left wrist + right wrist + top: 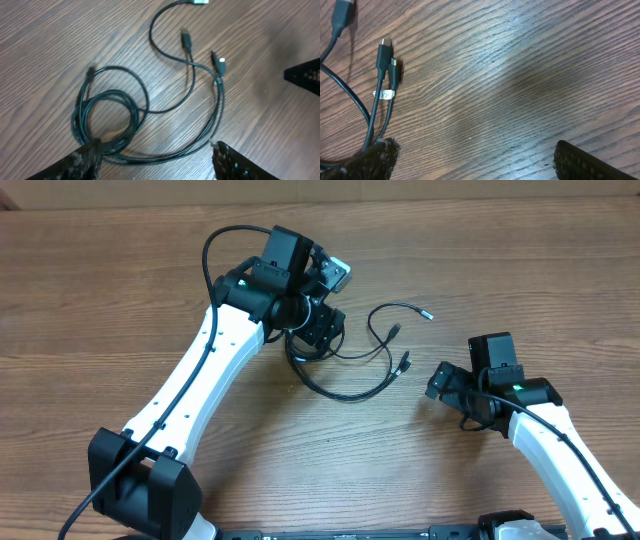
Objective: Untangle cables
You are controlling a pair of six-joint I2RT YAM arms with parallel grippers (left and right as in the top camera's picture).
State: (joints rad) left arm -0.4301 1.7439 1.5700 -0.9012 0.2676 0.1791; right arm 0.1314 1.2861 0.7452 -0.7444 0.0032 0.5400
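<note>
Left end effector [155, 146]: nearest our left wrist lens. Its fingers [82, 160] are partly open and released, gripping nothing. One tip lies over the rim of the coil [77, 120], well above it and not touching.
Cables [220, 100]: thin black cords lying flat on the counter [400, 470], about midway between its left and right edges and closer to the far edge than the near one.
Coil: several loops bundled together, at the left end of the cords, directly under the left end effector.
Loose ends: we see two cords run side by side out of the coil, curving toward the right edge and ending in small plugs [219, 64], one silver-tipped.
Right end effector [474, 145]: its fingers [580, 162] are parted wide and nothing is grasped. It hangs just right of the plug ends, toward the counter's right edge.
Label [383, 94]: a small white tag wrapped around one cord just behind its plug.
Counter: brown wood grain.
</note>
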